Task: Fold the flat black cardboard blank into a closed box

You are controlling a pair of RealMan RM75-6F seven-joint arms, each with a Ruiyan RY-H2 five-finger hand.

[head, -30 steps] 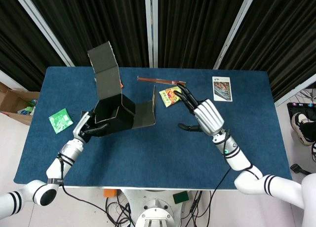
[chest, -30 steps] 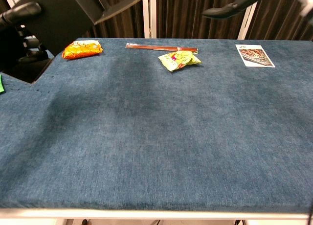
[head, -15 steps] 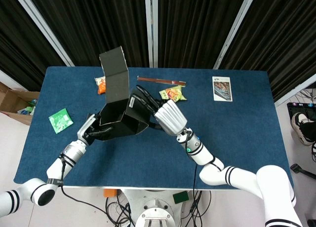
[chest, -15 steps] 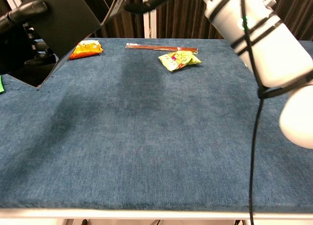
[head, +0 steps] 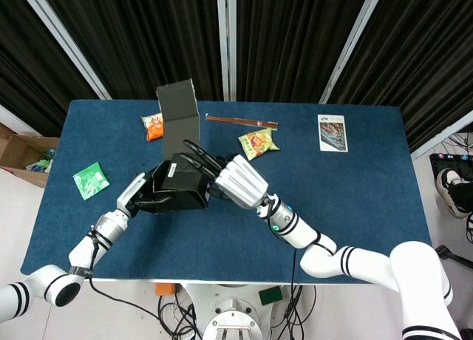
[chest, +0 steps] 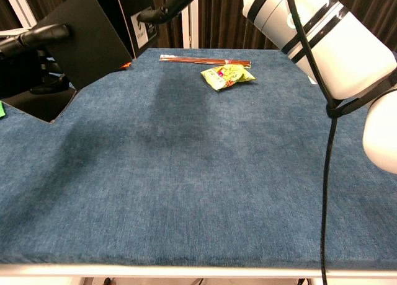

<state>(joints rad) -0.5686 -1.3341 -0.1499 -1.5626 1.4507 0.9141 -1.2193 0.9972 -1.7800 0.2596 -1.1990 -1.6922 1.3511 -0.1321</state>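
Folding step: a side panel of the box [head: 181, 185] is being pressed inward, by my reading; the body is formed but the top is not closed.
Next move: probably seat that side flap, then bring the tall lid flap [head: 179, 118] down over the opening without crushing the walls.
Box look: black card outside, brownish on the inner face of the raised flap; a small white label shows on one wall.
Box place: held above the left-centre of the blue table [head: 355, 207], tilted, not resting flat as far as the chest view shows.
Left hand [head: 144, 196]: grips the box's left end, fingers wrapped on its edge.
Right hand [head: 233, 183]: fingers stretched out long against the box's right side, pressing rather than clasping.
Around: orange snack bag [head: 152, 126] behind the box, yellow-green packet [head: 256, 143] and red sticks [head: 241, 121] further right, green packet [head: 91, 181] at left, printed card [head: 332, 133] far right.
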